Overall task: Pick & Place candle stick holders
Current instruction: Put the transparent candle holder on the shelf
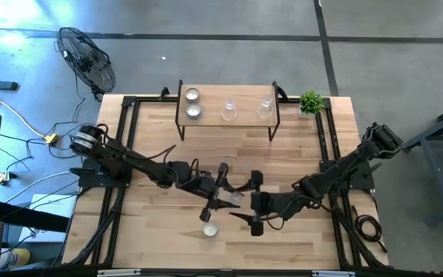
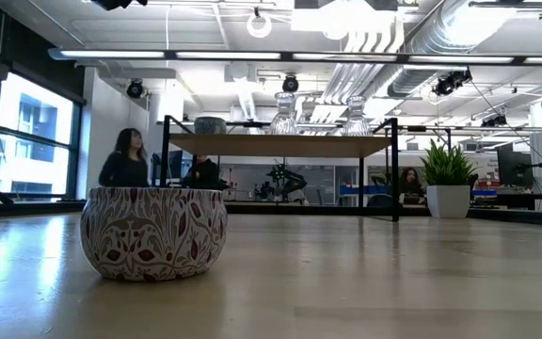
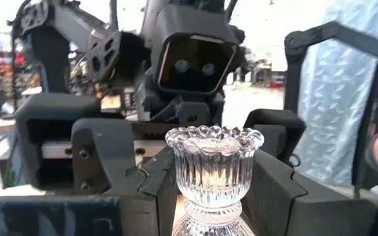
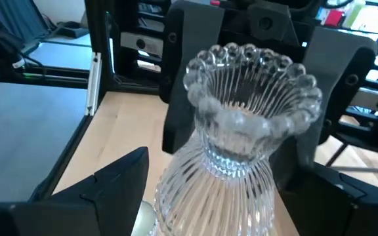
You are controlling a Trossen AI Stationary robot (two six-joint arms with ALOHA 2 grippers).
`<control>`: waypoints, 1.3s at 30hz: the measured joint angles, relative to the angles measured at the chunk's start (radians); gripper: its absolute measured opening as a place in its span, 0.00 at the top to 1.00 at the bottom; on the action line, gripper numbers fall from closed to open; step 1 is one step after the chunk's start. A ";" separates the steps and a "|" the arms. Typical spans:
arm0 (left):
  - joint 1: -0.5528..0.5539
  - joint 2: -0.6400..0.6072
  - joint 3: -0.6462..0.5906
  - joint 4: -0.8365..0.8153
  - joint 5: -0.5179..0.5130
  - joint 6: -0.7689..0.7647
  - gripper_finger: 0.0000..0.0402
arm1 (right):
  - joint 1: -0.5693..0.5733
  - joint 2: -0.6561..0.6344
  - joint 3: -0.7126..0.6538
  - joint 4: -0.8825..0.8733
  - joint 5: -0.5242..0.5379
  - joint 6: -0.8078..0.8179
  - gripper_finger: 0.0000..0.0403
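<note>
Clamps one glass stemmed holder in the left gripper, well in front of the shelf and roughly level with its middle. Presses both dark fingers against the ribbed glass just below the scalloped bowl, and keeps the piece upright. Meets the right gripper head-on at the same spot in front of the shelf. Spreads the right fingers wide, one on each side of the same holder; cannot tell whether either one touches the glass.

Leaves one tealight cup on the bare tabletop, farther out from the shelf than both grippers and a little toward the left arm's side. Shows up large in the low view as a round patterned cup, well in front of the shelf.

Carries four more pieces on the shelf top: two tealight cups close together at the left-arm end, then two clear glass holders, standing apart from each other, toward the right-arm end. Puts a small green plant on the table just beside the right-arm end of the shelf. Has a floor fan off the table, beyond the shelf's left-arm end, and a few people in the room behind the shelf.
</note>
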State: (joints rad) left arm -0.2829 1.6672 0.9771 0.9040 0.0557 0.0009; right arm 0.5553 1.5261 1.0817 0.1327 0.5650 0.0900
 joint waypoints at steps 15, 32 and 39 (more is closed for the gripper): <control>0.000 0.011 0.000 0.080 0.021 0.022 0.66 | -0.040 0.000 0.000 0.010 -0.094 0.004 0.23; 0.001 0.011 -0.001 0.076 0.022 0.041 0.66 | -0.065 0.000 0.000 -0.018 -0.155 0.013 0.34; 0.001 0.011 -0.001 0.065 0.029 0.045 0.66 | -0.065 0.000 0.001 -0.032 -0.156 0.014 0.34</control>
State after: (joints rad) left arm -0.2817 1.6787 0.9760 0.9688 0.0849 0.0463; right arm 0.4908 1.5261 1.0828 0.1007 0.4091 0.1044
